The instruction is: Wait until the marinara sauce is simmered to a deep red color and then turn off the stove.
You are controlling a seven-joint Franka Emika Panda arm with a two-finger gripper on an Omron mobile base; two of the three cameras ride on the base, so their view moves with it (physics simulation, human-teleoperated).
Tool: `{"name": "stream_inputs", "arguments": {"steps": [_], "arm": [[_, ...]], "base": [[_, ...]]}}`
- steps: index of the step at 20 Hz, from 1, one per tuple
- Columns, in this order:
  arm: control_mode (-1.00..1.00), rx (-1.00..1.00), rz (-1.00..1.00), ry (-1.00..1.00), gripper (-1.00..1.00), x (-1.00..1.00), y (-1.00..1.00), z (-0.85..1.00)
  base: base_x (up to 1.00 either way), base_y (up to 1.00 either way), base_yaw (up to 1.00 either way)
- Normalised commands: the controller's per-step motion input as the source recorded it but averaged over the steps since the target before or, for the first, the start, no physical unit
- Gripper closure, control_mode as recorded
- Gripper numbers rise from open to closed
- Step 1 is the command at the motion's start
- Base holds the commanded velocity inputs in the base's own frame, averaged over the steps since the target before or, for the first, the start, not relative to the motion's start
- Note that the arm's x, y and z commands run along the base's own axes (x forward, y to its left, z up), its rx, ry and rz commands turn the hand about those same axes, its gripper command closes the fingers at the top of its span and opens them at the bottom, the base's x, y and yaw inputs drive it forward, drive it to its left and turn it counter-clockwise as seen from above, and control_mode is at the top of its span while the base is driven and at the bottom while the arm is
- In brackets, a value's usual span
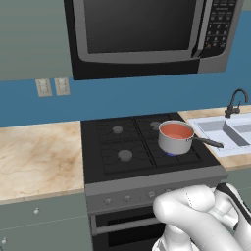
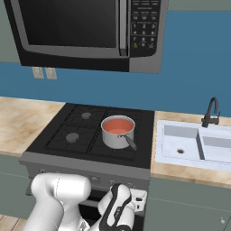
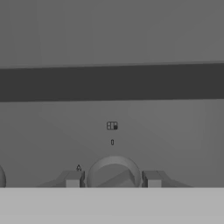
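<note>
The marinara sauce (image 1: 175, 130) (image 2: 117, 125) is an orange-red disc in a small steel saucepan (image 1: 172, 145) on the front right burner of the stove (image 1: 122, 162) (image 2: 58, 146). A little blue flame shows under the pan. The pan's dark handle (image 1: 208, 142) points right, toward the sink. My gripper (image 3: 113, 179) is down at the stove's grey front panel. In the hand view its two fingertips (image 3: 72, 179) sit tight on either side of a round knob (image 3: 114, 171), shut on it. My white arm hides that part of the panel in both base views.
A black-and-silver microwave (image 1: 147, 34) hangs above the cooktop. A white sink (image 2: 194, 144) with a dark faucet (image 2: 211, 112) lies right of the stove. Wooden counter (image 1: 34, 157) runs on the left. More knobs (image 1: 127, 198) line the front panel above the oven handle (image 1: 127, 224).
</note>
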Motion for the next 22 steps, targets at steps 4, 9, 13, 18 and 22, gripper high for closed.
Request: {"name": "stream_inputs", "arguments": {"steps": [4, 9, 13, 18, 22], "arm": [[-1.0, 0.0, 0.0, 0.0, 1.0, 0.0, 0.0, 0.0], [-1.0, 0.0, 0.0, 0.0, 1.0, 0.0, 0.0, 0.0], [-1.0, 0.0, 0.0, 0.0, 1.0, 0.0, 0.0, 0.0], [-1.0, 0.0, 0.0, 0.0, 1.0, 0.0, 0.0, 0.0], [-1.0, 0.0, 0.0, 0.0, 1.0, 0.0, 0.0, 0.0]], "base": [[0.0, 0.0, 0.0], [0.0, 0.0, 0.0], [0.0, 0.0, 0.0], [0.0, 0.0, 0.0], [0.0, 0.0, 0.0]]}}
